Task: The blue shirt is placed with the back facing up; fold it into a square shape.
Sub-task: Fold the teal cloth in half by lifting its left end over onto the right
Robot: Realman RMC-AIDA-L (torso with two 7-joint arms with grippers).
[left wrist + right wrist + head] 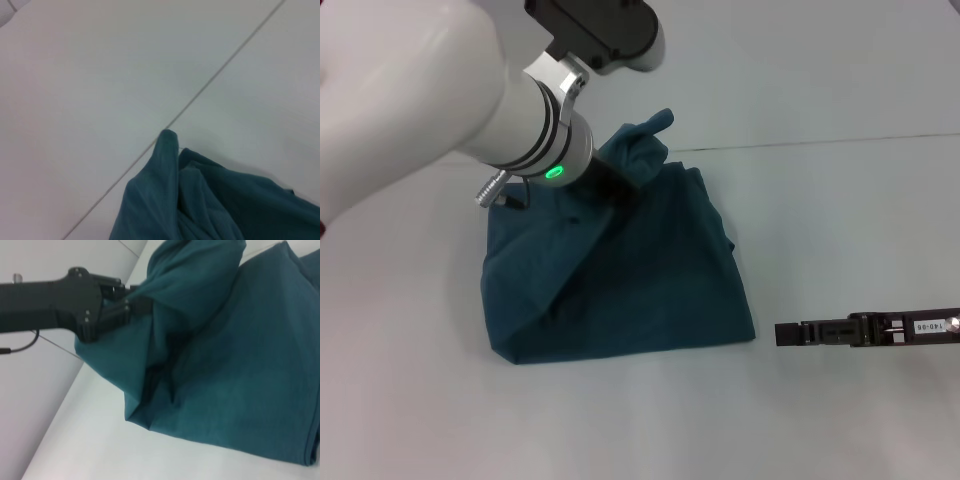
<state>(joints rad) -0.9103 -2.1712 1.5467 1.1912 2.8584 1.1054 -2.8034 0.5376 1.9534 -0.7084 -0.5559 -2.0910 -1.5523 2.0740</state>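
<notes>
Left gripper [134, 302] clamped on a raised fold of the blue shirt [650, 280], cloth bunched beneath it on the white table [840, 220], right gripper [782, 333] low beside the shirt's edge, finger state impossible to tell

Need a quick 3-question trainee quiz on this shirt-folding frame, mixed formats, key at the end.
1. True or false: the left gripper is pinching part of the blue shirt and holding it lifted off the table.
2. Multiple choice: where is the right gripper? A) clamped on a sleeve B) low over the bare table beside the shirt, touching no cloth C) out of view.
3. Fill in: the rest of the shirt lies as a roughly ____ folded bundle.

Key: 1 true; 2 B; 3 square.
</notes>
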